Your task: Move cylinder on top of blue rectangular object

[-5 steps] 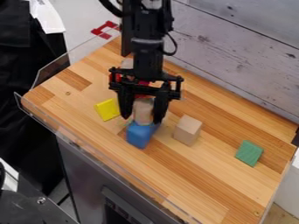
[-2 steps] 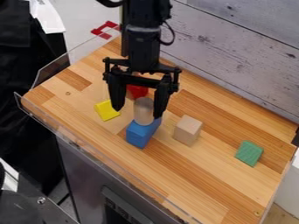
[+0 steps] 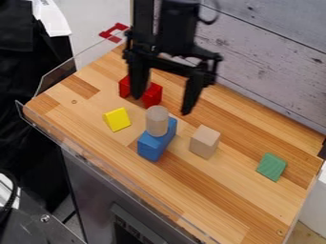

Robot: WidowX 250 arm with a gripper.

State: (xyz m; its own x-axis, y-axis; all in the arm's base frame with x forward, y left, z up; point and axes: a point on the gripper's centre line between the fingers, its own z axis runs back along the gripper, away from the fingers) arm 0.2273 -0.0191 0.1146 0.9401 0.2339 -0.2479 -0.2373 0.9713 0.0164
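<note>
Gripper (image 3: 161, 104) released, fingers spread wide, above and beyond the cylinder (image 3: 157, 122) as the camera sees it; no contact. Cylinder's upright on the blue block (image 3: 153, 147), in view just below the gap between the fingertips. Pale tan, plain, flat round top, straight sides, slightly greyish. It hides part of the block's top face; can't tell how well its base is centred. One finger covers part of the red shape (image 3: 152, 95), can't tell if one piece or two. Arm (image 3: 178, 28) cut off at top edge, dark and a bit smeared.
</note>
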